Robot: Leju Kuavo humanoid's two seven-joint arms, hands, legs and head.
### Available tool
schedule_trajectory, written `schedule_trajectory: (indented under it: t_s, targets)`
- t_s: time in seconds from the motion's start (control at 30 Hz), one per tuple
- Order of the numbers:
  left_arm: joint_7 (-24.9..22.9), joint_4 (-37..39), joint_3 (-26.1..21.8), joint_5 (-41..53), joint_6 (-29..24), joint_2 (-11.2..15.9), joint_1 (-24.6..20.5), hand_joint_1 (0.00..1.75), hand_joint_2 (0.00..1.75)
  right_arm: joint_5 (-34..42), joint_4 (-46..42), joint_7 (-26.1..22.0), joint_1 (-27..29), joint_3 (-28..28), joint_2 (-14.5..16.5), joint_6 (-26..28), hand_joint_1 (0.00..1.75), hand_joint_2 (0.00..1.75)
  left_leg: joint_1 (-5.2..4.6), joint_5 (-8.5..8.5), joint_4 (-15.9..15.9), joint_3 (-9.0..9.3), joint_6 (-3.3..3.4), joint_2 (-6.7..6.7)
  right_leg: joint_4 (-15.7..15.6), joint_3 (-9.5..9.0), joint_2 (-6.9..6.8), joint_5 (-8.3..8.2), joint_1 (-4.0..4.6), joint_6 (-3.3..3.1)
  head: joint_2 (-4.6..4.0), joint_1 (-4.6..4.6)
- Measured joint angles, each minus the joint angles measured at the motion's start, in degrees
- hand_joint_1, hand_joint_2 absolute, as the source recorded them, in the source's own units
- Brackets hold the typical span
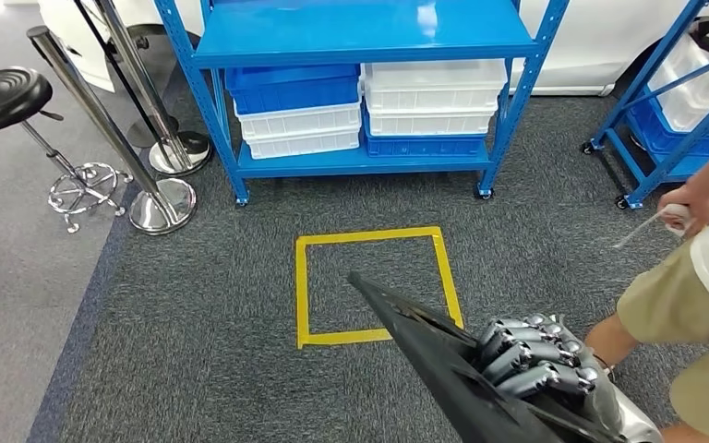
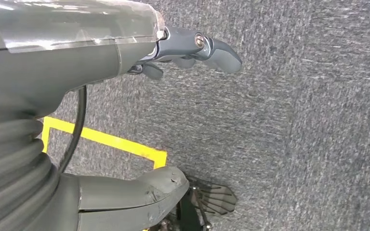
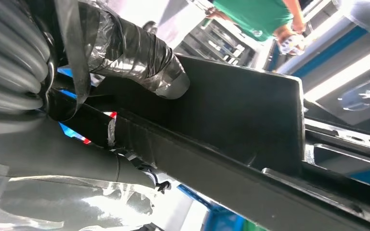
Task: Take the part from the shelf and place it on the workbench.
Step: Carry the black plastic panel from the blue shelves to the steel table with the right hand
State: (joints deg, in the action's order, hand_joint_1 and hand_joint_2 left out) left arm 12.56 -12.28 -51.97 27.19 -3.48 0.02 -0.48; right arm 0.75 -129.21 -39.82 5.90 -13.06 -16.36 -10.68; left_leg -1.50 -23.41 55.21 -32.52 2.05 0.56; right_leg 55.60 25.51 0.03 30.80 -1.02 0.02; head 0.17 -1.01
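Observation:
A long, flat black part [image 1: 443, 365] slants up from the lower right of the head view, its pointed end over the yellow tape square [image 1: 374, 286] on the carpet. My right hand [image 1: 535, 365] grips it, with silver fingers curled over its edge. In the right wrist view the same black part [image 3: 241, 115] runs across the picture, and the taped thumb [image 3: 149, 62] presses on it. My left hand [image 2: 183, 53] hangs over the grey carpet with its fingers apart and nothing in it.
A blue shelf [image 1: 360, 41] stands ahead, with blue and white bins [image 1: 369, 106] on its lower level. A second blue rack [image 1: 665, 101] is at the right. A person [image 1: 692, 277] stands close at the right. A black stool [image 1: 5, 97] and chrome posts [image 1: 157, 198] stand at the left.

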Motion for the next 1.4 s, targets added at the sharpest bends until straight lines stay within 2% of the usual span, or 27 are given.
schedule_trajectory:
  t_s: [0.07, 0.13, 0.2, 0.23, 0.27, 0.3, 0.37, 0.43, 0.53, 0.6, 0.63, 0.7, 0.73, 0.77, 0.8, 0.83, 0.9, 0.97, 1.03, 1.07, 1.13, 1.2, 1.23, 1.27, 1.3, 1.33, 1.4]
  targets:
    - [0.01, 0.0, -0.2, 0.08, -0.08, 0.03, 0.07, 0.0, 1.75, -0.01, -0.1, -0.07, 0.13, -0.01, 0.0, -0.13, 1.75, 1.75, 0.16, -0.58, 0.9, -0.77, -0.69, -0.11, -0.14, 0.6, -0.08, -0.49, -0.09, -0.96, 0.0, -0.01]
    - [0.01, 0.0, -0.48, 0.27, -0.1, 0.04, 0.14, 0.0, 1.75, -0.01, -0.13, -0.11, 0.22, -0.01, 0.01, -0.37, 1.75, 1.75, 0.58, -4.31, 5.5, -2.73, -1.67, -0.24, -0.15, 1.39, -0.21, -1.2, -0.26, -1.73, 0.0, -0.02]
    - [0.01, 0.0, -0.68, 0.39, -0.13, -0.01, 0.17, 0.0, 1.75, -0.01, -0.14, -0.13, 0.29, -0.01, -0.01, -0.56, 1.75, 1.75, 1.11, -8.96, 13.54, -5.56, -2.52, -0.28, 0.08, 2.34, -0.3, -1.76, -0.25, -1.91, 0.0, -0.02]
    - [0.01, 0.0, -0.74, 0.4, -0.13, -0.03, 0.18, 0.0, 1.75, -0.01, -0.14, -0.13, 0.32, -0.01, -0.01, -0.59, 1.75, 1.75, 1.34, -10.07, 16.54, -6.42, -2.74, -0.28, 0.28, 2.78, -0.34, -1.94, -0.24, -1.86, 0.0, -0.02]
    - [0.01, 0.0, -0.78, 0.41, -0.13, -0.05, 0.2, 0.0, 1.75, -0.01, -0.14, -0.14, 0.36, -0.01, -0.01, -0.6, 1.75, 1.75, 1.5, -9.99, 17.59, -6.36, -2.82, -0.28, 0.52, 3.16, -0.37, -2.05, -0.24, -1.81, 0.0, -0.02]
    - [0.0, 0.0, -0.79, 0.42, -0.13, -0.07, 0.22, 0.0, 1.75, -0.01, -0.14, -0.15, 0.39, -0.01, 0.0, -0.61, 1.75, 1.75, 1.59, -8.77, 16.13, -5.07, -2.75, -0.29, 0.76, 3.43, -0.37, -2.1, -0.23, -1.76, 0.0, -0.02]
    - [-0.02, -0.01, -0.82, 0.47, -0.16, 0.0, 0.2, 0.0, 1.75, -0.07, -0.18, -0.18, 0.39, -0.01, 0.01, -0.62, 1.75, 1.75, 1.52, -5.31, 8.08, -0.2, -2.04, -0.41, 1.09, 3.67, -0.38, -2.13, -0.2, -1.7, 0.0, -0.02]
    - [-0.13, -0.02, -0.85, 0.7, -0.25, 0.15, 0.17, 0.0, 1.75, -0.34, -0.3, -0.21, 0.31, -0.03, 0.01, -0.68, 1.75, 1.75, 1.2, -3.8, 1.32, 3.59, -1.14, -0.55, 1.16, 3.9, -0.36, -2.35, -0.18, -1.32, 0.0, -0.01]
    - [-0.46, -0.04, -0.99, 0.99, -0.49, 0.39, 0.15, 0.0, 1.75, -0.75, -0.48, -0.22, 0.25, -0.16, -0.01, -0.81, 1.75, 1.75, 1.02, -3.5, -0.86, 4.26, -0.4, -0.49, 1.0, 4.43, -0.15, -2.88, -0.32, -0.23, 0.0, -0.01]
    - [-0.63, -0.05, -1.11, 1.14, -0.55, 0.45, 0.08, 0.0, 1.75, -0.8, -0.62, -0.23, 0.12, -0.29, -0.03, -0.89, 1.75, 1.75, 1.25, -2.64, -2.09, 4.42, 0.18, 0.02, 2.39, 5.22, -0.05, -1.7, -0.25, 0.28, 0.0, 0.02]
    - [-0.68, -0.05, -1.15, 1.27, -0.55, 0.43, 0.05, 0.0, 1.75, -0.81, -0.69, -0.23, 0.0, -0.39, -0.04, -0.92, 1.75, 1.75, 1.36, -2.28, -2.59, 4.44, 0.44, 0.37, 4.75, 6.33, -0.03, -0.12, -0.2, 0.4, 0.0, 0.03]
    - [-0.75, -0.04, -1.2, 1.56, -0.55, 0.38, 0.02, 0.0, 1.75, -0.87, -0.75, -0.2, -0.17, -0.67, -0.06, -1.0, 1.75, 1.75, 1.15, -2.2, -2.34, 3.98, 0.75, 1.03, 12.1, 9.87, -0.01, 3.78, -0.22, 0.51, 0.0, 0.04]
    - [-0.77, -0.04, -1.22, 1.67, -0.56, 0.37, 0.02, 0.0, 1.75, -0.92, -0.75, -0.14, -0.17, -0.84, -0.08, -1.03, 1.75, 1.75, 1.02, -2.25, -2.06, 3.7, 0.8, 1.39, 15.44, 11.46, -0.02, 5.01, -0.22, 0.62, 0.0, 0.04]
    - [-0.77, -0.04, -1.25, 1.76, -0.6, 0.36, 0.01, 0.0, 1.75, -0.97, -0.74, -0.03, -0.18, -0.99, -0.12, -1.06, 1.75, 1.75, 0.91, -2.32, -1.81, 3.47, 0.84, 1.79, 17.04, 12.2, -0.05, 5.14, -0.22, 0.7, 0.0, 0.04]
    - [-0.77, -0.04, -1.29, 1.9, -0.72, 0.36, -0.01, 0.0, 1.75, -1.01, -0.74, 0.14, -0.24, -1.15, -0.21, -1.09, 1.75, 1.75, 0.84, -2.39, -1.57, 3.31, 0.83, 2.19, 16.49, 11.85, -0.14, 4.17, -0.21, 0.75, 0.0, 0.04]
    - [-0.77, -0.04, -1.35, 2.05, -0.92, 0.36, -0.04, 0.0, 1.75, -1.14, -0.73, 0.31, -0.36, -1.34, -0.32, -1.05, 1.75, 1.75, 0.81, -2.47, -1.39, 3.28, 0.75, 2.61, 13.75, 10.34, -0.45, 2.28, -0.2, 0.73, 0.0, 0.04]
    - [-0.82, -0.04, -1.56, 2.39, -1.51, 0.37, -0.1, 0.0, 1.75, -1.63, -0.74, 0.51, -0.72, -1.78, -0.51, -0.85, 1.75, 1.75, 0.62, -2.76, -0.93, 3.34, 0.44, 3.39, 5.84, 6.13, -2.43, -1.31, -0.01, 0.5, 0.0, 0.04]
    - [-0.93, -0.05, -1.92, 2.67, -1.98, 0.44, -0.09, 0.0, 1.75, -2.17, -0.75, 0.49, -1.08, -2.26, -0.64, -0.59, 1.75, 1.75, 0.35, -2.98, -0.48, 3.25, 0.01, 4.22, 1.62, 4.24, -3.69, -2.52, 0.26, -0.04, 0.0, 0.02]
    - [-1.01, -0.07, -2.2, 2.81, -2.21, 0.54, -0.14, 0.0, 1.75, -2.45, -0.76, 0.47, -1.18, -2.61, -0.79, -0.51, 1.75, 1.75, 0.26, -3.1, -0.13, 3.07, -0.34, 5.29, 1.31, 4.61, -2.74, -2.65, 0.29, -0.66, 0.0, -0.01]
    - [-1.02, -0.08, -2.25, 2.82, -2.25, 0.6, -0.23, 0.0, 1.75, -2.52, -0.78, 0.47, -1.18, -2.69, -0.84, -0.5, 1.75, 1.75, 0.33, -3.52, 0.31, 2.92, -0.6, 5.17, 1.29, 4.82, -2.17, -2.82, 0.22, -0.94, 0.0, 0.0]
    - [-1.02, -0.09, -2.28, 2.82, -2.31, 0.73, -0.3, 0.0, 1.75, -2.61, -0.79, 0.48, -1.28, -2.84, -0.86, -0.51, 1.75, 1.75, 0.75, -6.25, 3.71, 1.66, -1.41, 3.06, 1.2, 5.21, -1.2, -3.24, -0.03, -1.57, 0.0, 0.0]
    - [-1.02, -0.09, -2.37, 2.83, -2.38, 0.84, -0.2, 0.0, 1.75, -2.54, -0.79, 0.48, -1.38, -3.1, -0.87, -0.52, 1.75, 1.75, 1.26, -10.76, 11.21, -1.28, -2.18, 0.61, 1.26, 5.71, -0.12, -3.6, -0.09, -1.91, 0.0, 0.0]
    - [-1.01, -0.09, -2.43, 2.89, -2.46, 0.89, -0.14, 0.0, 1.75, -2.29, -0.78, 0.47, -1.39, -3.31, -0.91, -0.57, 1.75, 1.75, 1.43, -12.32, 14.82, -2.69, -2.38, 0.21, 1.32, 5.95, 0.51, -3.75, -0.09, -1.95, 0.0, 0.0]
    - [-0.96, -0.09, -2.49, 3.03, -2.54, 0.9, -0.11, 0.0, 1.75, -1.89, -0.78, 0.45, -1.41, -3.54, -0.98, -0.68, 1.75, 1.75, 1.53, -12.82, 16.93, -3.46, -2.44, 0.05, 1.38, 6.12, 1.19, -3.87, -0.09, -1.93, 0.0, 0.0]
    - [-0.9, -0.09, -2.54, 3.21, -2.62, 0.91, -0.11, 0.0, 1.75, -1.39, -0.77, 0.44, -1.45, -3.76, -1.1, -0.88, 1.75, 1.75, 1.59, -12.08, 16.77, -3.21, -2.35, -0.04, 1.44, 6.2, 1.88, -3.95, -0.08, -1.87, 0.0, 0.0]
    - [-0.83, -0.09, -2.56, 3.43, -2.66, 0.92, -0.14, 0.0, 1.75, -0.92, -0.78, 0.45, -1.54, -3.95, -1.26, -1.2, 1.75, 1.75, 1.58, -10.24, 14.21, -1.87, -2.07, -0.36, 1.48, 6.19, 2.59, -4.01, -0.03, -1.79, 0.0, 0.0]
    - [-0.72, -0.1, -2.57, 3.79, -2.67, 1.1, -0.22, 0.0, 1.75, -0.48, -0.78, 0.55, -1.82, -4.28, -1.61, -1.88, 1.75, 1.75, 1.51, -6.0, 5.8, 2.2, -0.94, -2.9, 1.4, 6.12, 3.93, -4.21, -0.11, -1.57, 0.0, 0.02]
